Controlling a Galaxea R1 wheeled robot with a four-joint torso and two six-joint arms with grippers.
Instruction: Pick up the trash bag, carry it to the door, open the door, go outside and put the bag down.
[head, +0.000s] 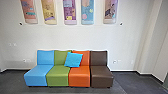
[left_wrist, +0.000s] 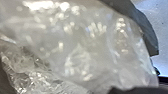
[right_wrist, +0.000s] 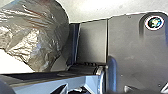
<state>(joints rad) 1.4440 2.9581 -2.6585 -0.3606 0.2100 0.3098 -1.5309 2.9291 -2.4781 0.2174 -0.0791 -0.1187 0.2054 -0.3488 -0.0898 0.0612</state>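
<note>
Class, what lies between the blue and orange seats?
In the head view, the green seat lies between the blue seat and the orange seat, a blue cushion leaning where green meets orange.

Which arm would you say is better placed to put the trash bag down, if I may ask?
Probably the left: the trash bag looms very close in the left wrist view, while the right wrist view shows its rounded side farther off. The grip itself I cannot make out.

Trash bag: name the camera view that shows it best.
The right wrist view: the trash bag shows there as a bulging, creased shape with a rounded outline. The left wrist view gives glossy plastic up close, probably the bag's, its shape unclear.
</note>
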